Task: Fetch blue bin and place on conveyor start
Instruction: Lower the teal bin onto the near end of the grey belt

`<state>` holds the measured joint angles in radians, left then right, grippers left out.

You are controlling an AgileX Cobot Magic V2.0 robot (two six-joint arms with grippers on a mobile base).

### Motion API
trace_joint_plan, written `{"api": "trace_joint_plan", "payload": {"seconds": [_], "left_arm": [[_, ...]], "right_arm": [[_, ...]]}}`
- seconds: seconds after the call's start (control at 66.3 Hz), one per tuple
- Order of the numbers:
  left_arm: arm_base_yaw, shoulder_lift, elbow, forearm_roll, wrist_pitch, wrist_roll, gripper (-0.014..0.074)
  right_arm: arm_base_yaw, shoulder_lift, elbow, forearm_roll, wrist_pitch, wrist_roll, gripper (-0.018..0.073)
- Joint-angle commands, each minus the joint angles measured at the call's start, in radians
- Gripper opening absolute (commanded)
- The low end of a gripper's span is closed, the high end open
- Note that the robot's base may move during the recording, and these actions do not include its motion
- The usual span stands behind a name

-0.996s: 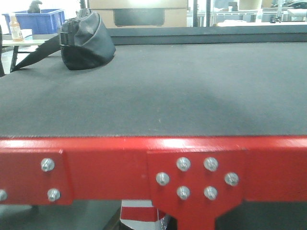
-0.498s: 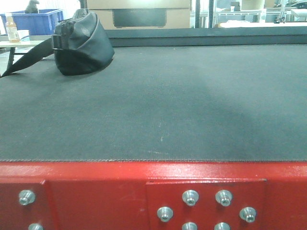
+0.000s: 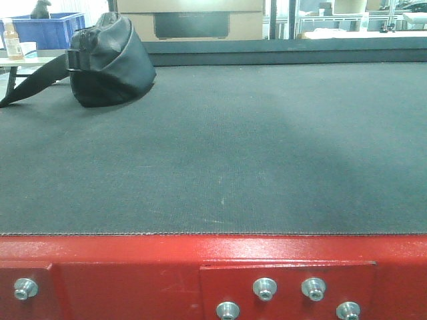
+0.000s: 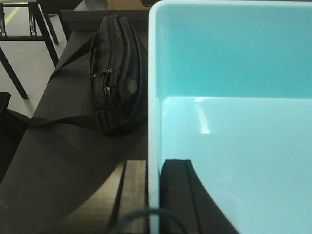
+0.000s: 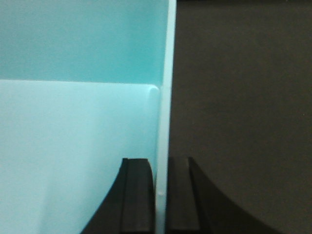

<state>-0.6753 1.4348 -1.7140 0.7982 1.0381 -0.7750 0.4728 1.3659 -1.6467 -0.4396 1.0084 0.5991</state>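
Observation:
The blue bin (image 4: 234, 126) is a pale cyan tub and fills most of both wrist views; it also shows in the right wrist view (image 5: 73, 122). My left gripper (image 4: 154, 195) is shut on the bin's left wall, one finger inside and one outside. My right gripper (image 5: 161, 195) is shut on the bin's right wall in the same way. The bin is held over the conveyor start, whose dark grey belt (image 3: 253, 147) has a red frame (image 3: 133, 273) with silver bolts. The bin and both grippers are out of the front view.
A black bag (image 3: 110, 63) with a strap lies on the belt at the far left, close to the bin's left wall in the left wrist view (image 4: 117, 78). A dark blue crate (image 3: 47, 27) and a bottle stand beyond the belt. Table legs (image 4: 19, 53) stand left of the belt.
The front view has moved forward and up over the belt: the red frame has dropped toward the bottom edge and the black bag has shifted left.

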Motion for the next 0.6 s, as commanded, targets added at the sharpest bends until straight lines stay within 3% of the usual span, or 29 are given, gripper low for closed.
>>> {"api": "trace_joint_plan", "payload": {"seconds": [0.0, 0.589], "left_arm": [[-0.007, -0.002, -0.009, 0.027, -0.04, 0.001, -0.0111], [-0.007, -0.002, -0.009, 0.027, -0.063, 0.001, -0.0111]], "right_arm": [[0.005, -0.012, -0.015, 0.011, -0.049, -0.007, -0.0162], [0.005, -0.012, -0.015, 0.01, -0.051, -0.007, -0.0162]]}}
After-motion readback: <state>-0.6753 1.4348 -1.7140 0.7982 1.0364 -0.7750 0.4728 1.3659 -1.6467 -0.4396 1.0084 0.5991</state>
